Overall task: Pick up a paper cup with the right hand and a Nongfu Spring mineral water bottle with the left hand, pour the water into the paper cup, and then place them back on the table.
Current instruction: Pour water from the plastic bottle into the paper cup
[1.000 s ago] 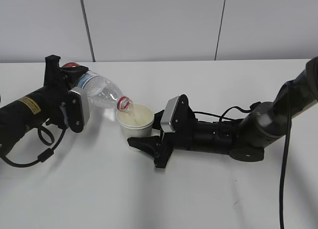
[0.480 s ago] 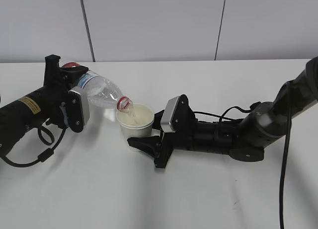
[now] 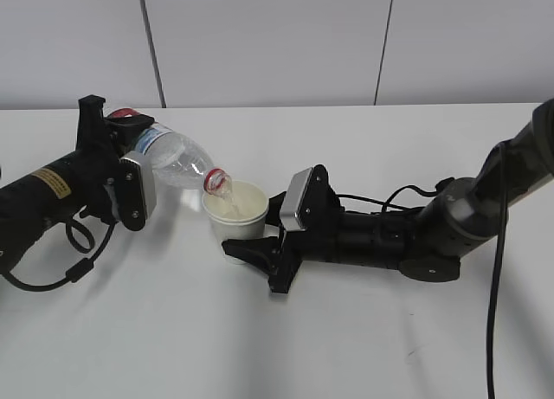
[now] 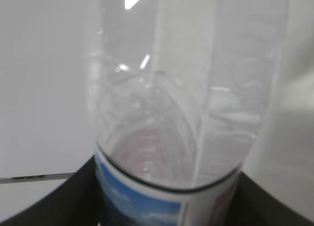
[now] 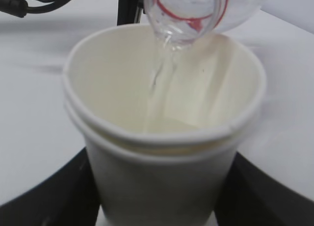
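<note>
The clear Nongfu Spring bottle (image 3: 177, 164) lies tilted, mouth down to the right, with my left gripper (image 3: 121, 170) shut round its labelled body (image 4: 162, 201). Its red-ringed mouth (image 5: 189, 12) hangs just over the white paper cup (image 3: 234, 210). A thin stream of water (image 5: 159, 76) runs from it into the cup (image 5: 162, 138), where a little water pools. My right gripper (image 3: 251, 250) is shut on the cup's lower wall, black fingers on both sides. In the right wrist view the cup shows a double rim, like two nested cups.
The white table (image 3: 260, 347) stretches under both arms. The right arm (image 3: 407, 239) lies low across the table's right side with a black cable (image 3: 498, 286) trailing. A loop of cable (image 3: 78, 243) hangs under the left arm. A grey panelled wall (image 3: 277, 44) stands behind.
</note>
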